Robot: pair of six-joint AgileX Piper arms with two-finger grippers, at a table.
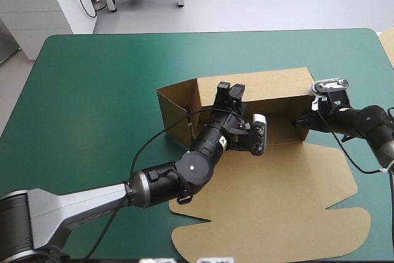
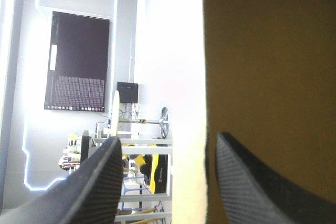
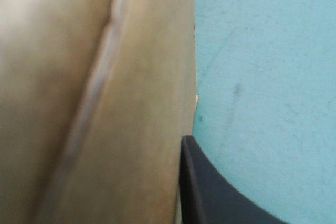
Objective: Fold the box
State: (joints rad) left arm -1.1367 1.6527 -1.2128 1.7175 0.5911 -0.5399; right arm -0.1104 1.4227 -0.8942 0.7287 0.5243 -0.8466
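Right of centre on the table (image 1: 61, 53), the box (image 1: 271, 87) sat part-formed. Its far wall and both end walls were up and the near side was open. The rest of the brown sheet lay flat on the teal-green cover (image 1: 92, 127), spreading toward the near right corner, with rounded flaps along its near edge. The raised section stood well clear of the far and left edges. Its right end wall was nearer the right edge, but not at it.

The left gripper (image 1: 230, 89) was on the top rim of the far wall, roughly mid-length. Its arm came in from the near left corner, over the flat sheet. On my left wrist feed the black fingers (image 2: 100, 182) stood apart astride that rim, with the board's edge between them. I could see open room between one finger and the board, and the other finger sat on the brown-face side. I logged it as apart, not pinching.

The right gripper (image 1: 300, 119) was at the right end wall, reaching in from the right edge. On the right wrist feed only one black finger (image 3: 220, 192) showed, tight along the board's edge with bare cover beside it. Its mate was hidden behind the sheet. I logged that one as clamped on the box.
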